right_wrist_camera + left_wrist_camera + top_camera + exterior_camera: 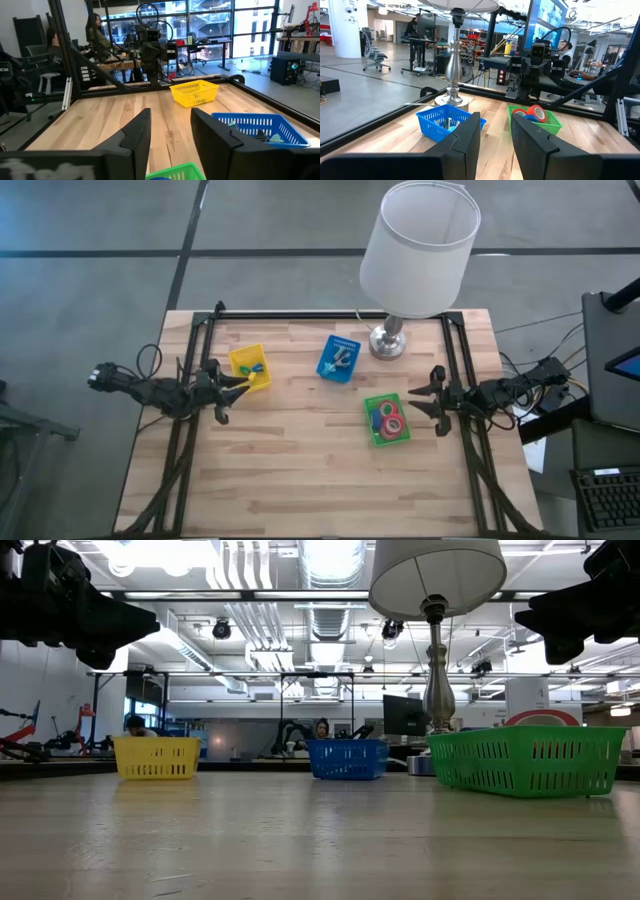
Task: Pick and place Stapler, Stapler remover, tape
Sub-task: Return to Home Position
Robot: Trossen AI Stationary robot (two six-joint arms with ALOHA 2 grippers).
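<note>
Three small trays stand on the wooden table. The green tray (368, 426) near the right holds red and blue tape rolls (390, 420) (532, 114). A small blue and green thing (256, 368) lies in the yellow tray (240, 358), and a pale thing (343, 358) in the blue tray (326, 368). Which is the stapler and which the stapler remover I cannot tell. My left gripper (244, 381) (496, 122) hovers open beside the yellow tray. My right gripper (416, 398) (171, 116) hovers open beside the green tray. Both are level and hold nothing.
A table lamp with a white shade (420, 245) stands on its metal base (388, 342) at the far edge, right of the blue tray. A black frame (330, 314) runs along the far and side edges. Bare wood lies across the near half.
</note>
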